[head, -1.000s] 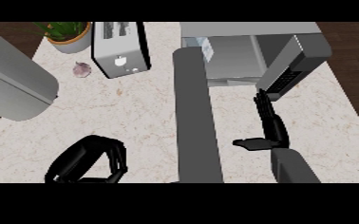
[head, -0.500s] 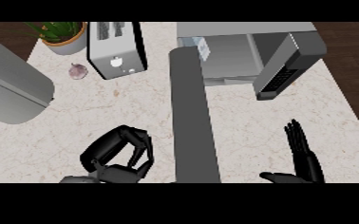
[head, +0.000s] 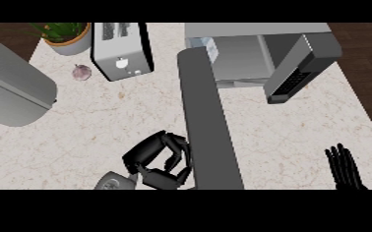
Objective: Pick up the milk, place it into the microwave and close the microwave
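The microwave (head: 243,56) stands at the back right of the counter with its cavity showing. Its dark door (head: 207,128) is swung wide and reaches towards the view's lower edge. Just inside the cavity's left edge I see a pale carton, the milk (head: 206,45), mostly hidden by the wall and door. My left hand (head: 156,159) is curled, holds nothing, and sits against the door's left face near its free end. Only the straight fingers of my right hand (head: 343,169) show, at the lower right, well away from the microwave.
A silver toaster (head: 122,54) stands left of the microwave, with a potted plant (head: 65,37) to its left and a small purple bulb (head: 82,72) beside it. A large grey rounded object (head: 22,93) fills the left edge.
My right hand has pulled back from the microwave's front to the lower right corner. My left hand has moved up and right, to the open door's left face.
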Controlling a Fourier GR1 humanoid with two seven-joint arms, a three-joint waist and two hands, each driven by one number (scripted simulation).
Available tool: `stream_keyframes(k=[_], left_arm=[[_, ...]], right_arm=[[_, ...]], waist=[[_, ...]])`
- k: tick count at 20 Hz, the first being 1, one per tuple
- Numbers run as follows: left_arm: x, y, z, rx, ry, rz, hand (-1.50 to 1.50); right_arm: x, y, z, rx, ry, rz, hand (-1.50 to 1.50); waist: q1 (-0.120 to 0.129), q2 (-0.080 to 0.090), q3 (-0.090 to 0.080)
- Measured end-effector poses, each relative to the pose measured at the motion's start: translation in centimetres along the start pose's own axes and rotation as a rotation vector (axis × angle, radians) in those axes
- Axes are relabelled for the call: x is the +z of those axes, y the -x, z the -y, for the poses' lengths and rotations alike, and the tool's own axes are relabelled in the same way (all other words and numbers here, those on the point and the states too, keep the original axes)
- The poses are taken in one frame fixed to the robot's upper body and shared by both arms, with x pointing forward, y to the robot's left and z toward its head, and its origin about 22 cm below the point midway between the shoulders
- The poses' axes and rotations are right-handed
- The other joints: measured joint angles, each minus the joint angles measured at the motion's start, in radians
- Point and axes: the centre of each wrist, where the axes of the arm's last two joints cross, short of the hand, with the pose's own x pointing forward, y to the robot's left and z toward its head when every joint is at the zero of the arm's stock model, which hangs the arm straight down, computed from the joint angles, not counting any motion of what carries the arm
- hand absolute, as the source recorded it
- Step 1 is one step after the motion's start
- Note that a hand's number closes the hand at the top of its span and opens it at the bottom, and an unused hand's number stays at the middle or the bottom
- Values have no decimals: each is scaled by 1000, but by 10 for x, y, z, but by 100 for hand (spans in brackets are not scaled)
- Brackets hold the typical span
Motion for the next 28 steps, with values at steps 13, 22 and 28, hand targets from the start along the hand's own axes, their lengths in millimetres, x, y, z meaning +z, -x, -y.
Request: stream_keyframes(k=[13, 22, 28], left_arm=[[-47, 5, 75, -11, 24, -58, 150], [-70, -5, 86, -94, -93, -75, 150], [-88, -15, 84, -92, -191, -55, 150]], right_arm=[[-13, -77, -17, -140, -198, 115, -150], [-32, -121, -35, -196, -356, 173, -150], [-35, -141, -43, -214, -434, 185, -150]], waist=[[-28, 8, 0], [-68, 19, 0], [-104, 27, -1]])
